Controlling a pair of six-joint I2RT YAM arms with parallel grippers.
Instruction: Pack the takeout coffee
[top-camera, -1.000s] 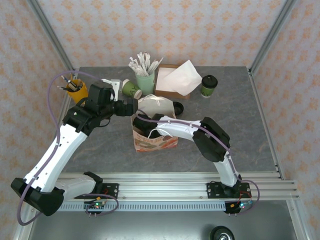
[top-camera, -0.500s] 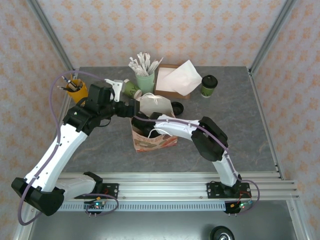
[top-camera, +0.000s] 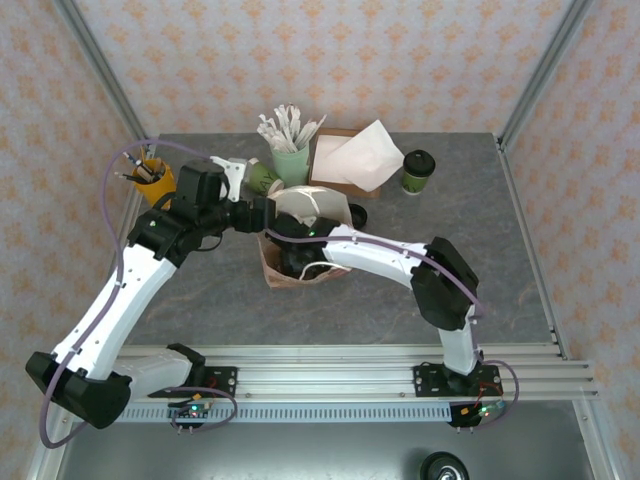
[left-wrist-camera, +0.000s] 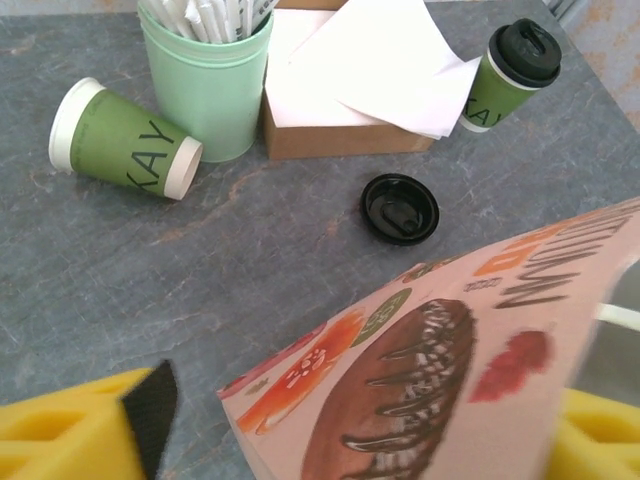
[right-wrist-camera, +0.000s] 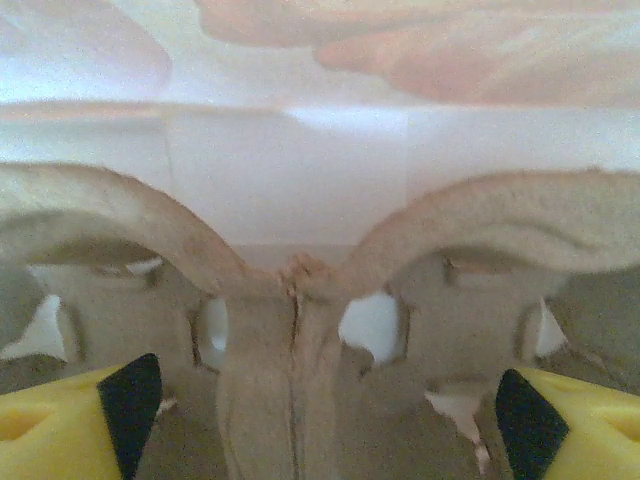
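Note:
The takeout coffee (top-camera: 417, 171), a dark green cup with a black lid (left-wrist-camera: 527, 50), stands upright at the back right beside the napkin box, far from both grippers. A printed paper bag (top-camera: 300, 262) lies at the table's middle. My left gripper (top-camera: 262, 214) is at the bag's left rim. In the left wrist view the bag wall (left-wrist-camera: 440, 370) lies between its open fingers (left-wrist-camera: 80, 430), with a gap at the left pad. My right gripper (right-wrist-camera: 325, 420) reaches inside the bag and stands open, astride the middle ridge of a brown pulp cup carrier (right-wrist-camera: 290, 330).
A lidless dark green cup (left-wrist-camera: 125, 140) lies on its side next to a pale green cup of wrapped sticks (left-wrist-camera: 205, 80). A box of white napkins (left-wrist-camera: 350, 90) and a loose black lid (left-wrist-camera: 400, 208) sit behind the bag. A yellow pen cup (top-camera: 152, 180) stands far left.
The right jaws have opened off the carrier inside the bag, and that arm has risen a little. The left jaws have narrowed round the bag's rim. The bag has shifted slightly back.

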